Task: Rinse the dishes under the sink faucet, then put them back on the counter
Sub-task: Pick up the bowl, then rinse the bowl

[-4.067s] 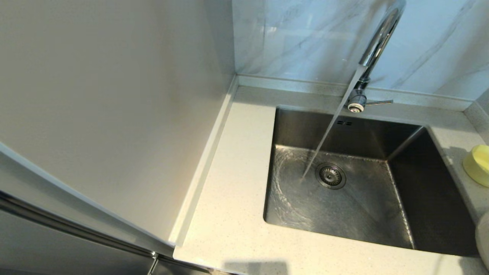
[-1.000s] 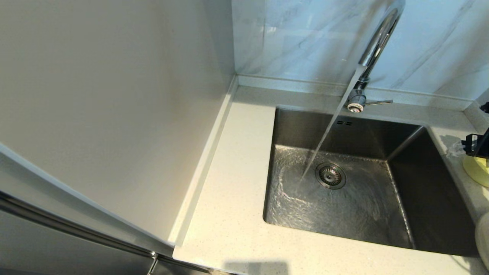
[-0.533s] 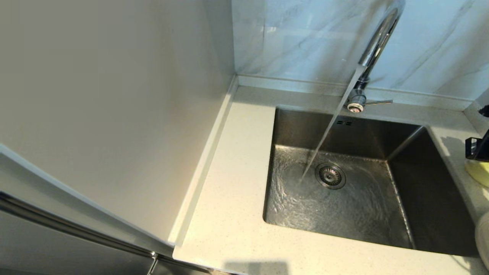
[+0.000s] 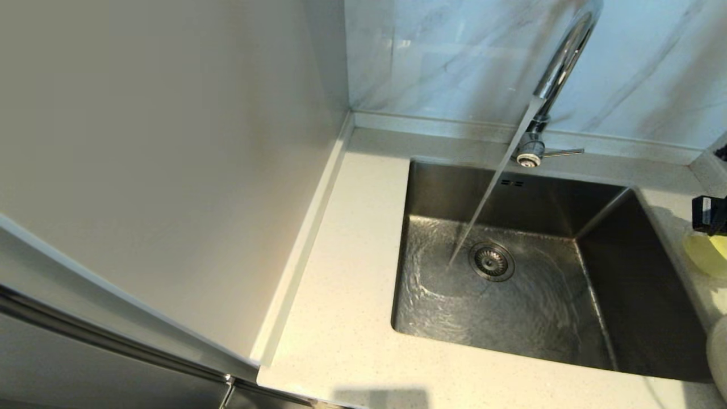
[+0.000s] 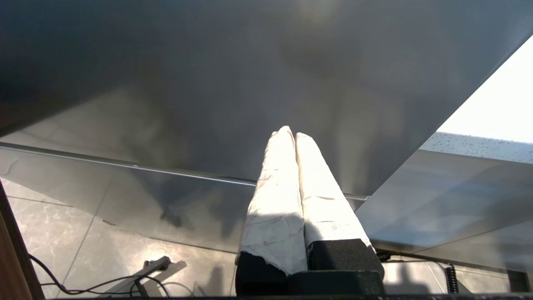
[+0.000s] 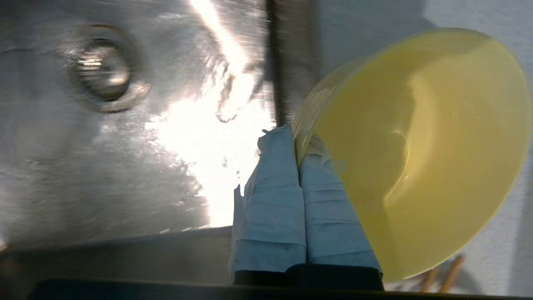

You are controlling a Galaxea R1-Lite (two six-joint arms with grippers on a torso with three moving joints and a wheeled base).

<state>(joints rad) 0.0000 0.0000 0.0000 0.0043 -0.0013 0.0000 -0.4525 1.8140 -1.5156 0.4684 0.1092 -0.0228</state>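
The pale yellow bowl (image 4: 707,253) is at the right edge of the counter (image 4: 341,295), beside the sink (image 4: 528,324). My right gripper (image 4: 710,215) is shut on its rim. In the right wrist view the bowl (image 6: 437,146) is tilted, its open side showing, and the gripper (image 6: 297,141) pinches the rim. Brown chopsticks (image 6: 441,277) peek out beneath the bowl. A sliver of the white plate (image 4: 718,358) shows at the right edge. The chrome faucet (image 4: 559,62) pours water (image 4: 488,193) down beside the drain (image 4: 491,261). My left gripper (image 5: 290,134) is shut on nothing, parked higher than the counter.
A tall pale panel (image 4: 170,142) walls off the counter's left side. The grey-veined marble wall (image 4: 454,57) stands behind the faucet, whose lever (image 4: 562,152) points right. Cabinet fronts (image 5: 208,83) and a floor cable (image 5: 104,283) fill the left wrist view.
My right gripper has come in from the right and shut on the bowl's rim. The bowl now looks tilted and slightly shifted. Water keeps running.
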